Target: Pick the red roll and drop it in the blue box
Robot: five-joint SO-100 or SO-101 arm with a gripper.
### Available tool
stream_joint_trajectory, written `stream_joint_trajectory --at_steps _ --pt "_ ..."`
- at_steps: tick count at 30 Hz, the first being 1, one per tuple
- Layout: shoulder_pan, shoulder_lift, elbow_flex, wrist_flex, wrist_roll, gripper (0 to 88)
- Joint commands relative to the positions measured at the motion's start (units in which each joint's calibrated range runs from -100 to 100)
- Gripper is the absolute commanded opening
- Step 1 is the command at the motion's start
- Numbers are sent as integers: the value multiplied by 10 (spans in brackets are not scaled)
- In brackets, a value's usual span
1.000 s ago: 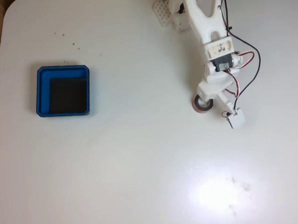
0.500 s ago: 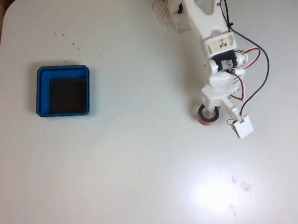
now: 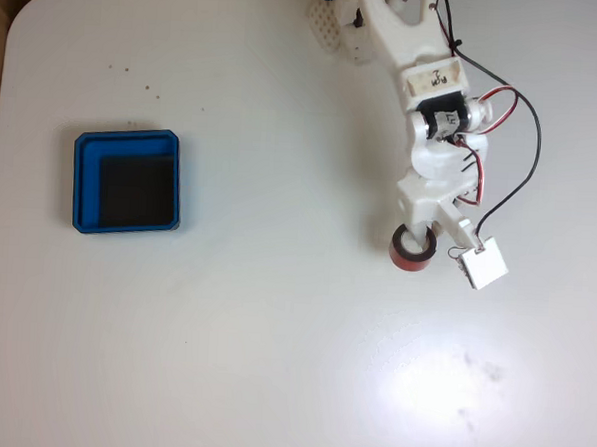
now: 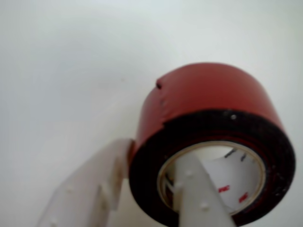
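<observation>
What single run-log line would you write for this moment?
phase: lifting | gripper: one finger inside core, one outside wall of red roll | roll: held off table | blue box: far left in fixed view, no roll inside

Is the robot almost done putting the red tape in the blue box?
Not yet. The gripper has one finger inside the red roll and one against its outside, and lifting is under way. The blue box sits far to the left in the fixed view with nothing on its black floor. Carrying and dropping remain.
</observation>
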Motion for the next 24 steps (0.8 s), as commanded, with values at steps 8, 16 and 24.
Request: stream_joint_trajectory --at_steps 8,16,24 --pt "260 -53 -142 67 6 7" --pt "423 -121 -143 69 6 7" --pt "593 -117 -138 69 5 7"
